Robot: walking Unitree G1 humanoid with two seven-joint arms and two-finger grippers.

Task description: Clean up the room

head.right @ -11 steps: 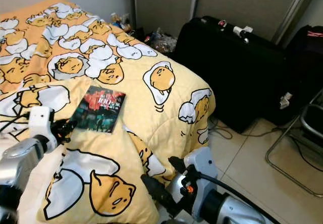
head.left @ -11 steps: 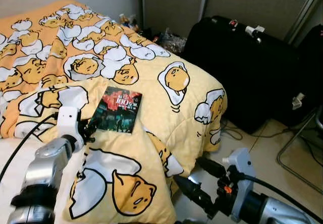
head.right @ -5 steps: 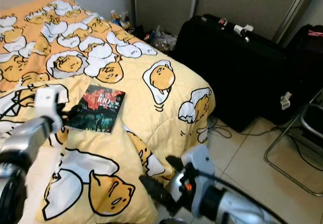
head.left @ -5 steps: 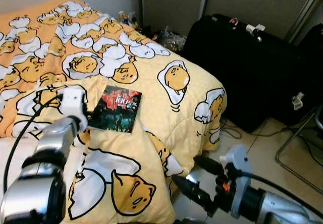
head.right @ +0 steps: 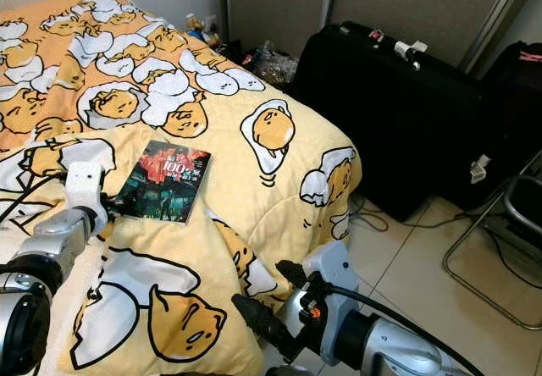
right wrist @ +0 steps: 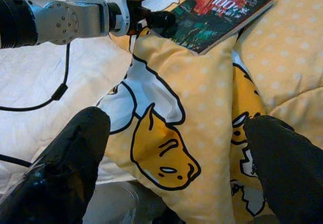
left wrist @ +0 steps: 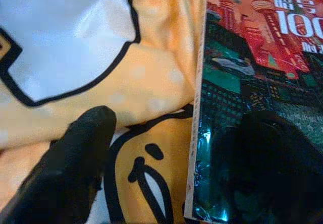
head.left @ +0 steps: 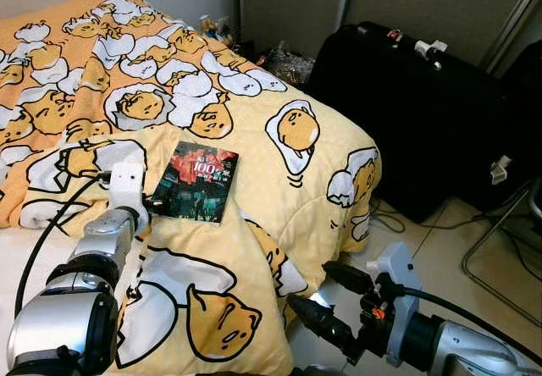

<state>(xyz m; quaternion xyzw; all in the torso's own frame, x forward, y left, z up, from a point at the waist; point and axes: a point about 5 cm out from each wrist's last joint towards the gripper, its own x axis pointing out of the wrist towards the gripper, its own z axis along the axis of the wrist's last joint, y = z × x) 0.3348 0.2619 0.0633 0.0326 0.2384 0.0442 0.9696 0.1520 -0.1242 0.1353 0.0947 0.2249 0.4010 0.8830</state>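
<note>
A dark book [head.left: 196, 183] with a red and green cover lies flat on the yellow egg-print blanket [head.left: 279, 190] of the bed. My left gripper [head.left: 151, 201] is at the book's near-left corner and is open. In the left wrist view one black finger [left wrist: 75, 168] rests on the blanket and the other finger [left wrist: 272, 168] lies over the book [left wrist: 252, 57] cover, with the book's edge between them. My right gripper [head.left: 334, 300] hangs open, low beside the bed's near corner. In the right wrist view its fingers [right wrist: 65, 168] frame the blanket and the book [right wrist: 222, 12].
A large black suitcase [head.left: 406, 96] stands right of the bed, with another black bag [head.left: 525, 113] beyond it. Cables [head.left: 389, 219] trail on the tiled floor. A metal chair frame [head.left: 500, 249] is at the right edge. Small clutter [head.left: 288, 67] sits by the back wall.
My left arm swung up and forward, then settled, bringing its gripper onto the book's near-left corner. The right arm barely moved. The book has stayed in place.
</note>
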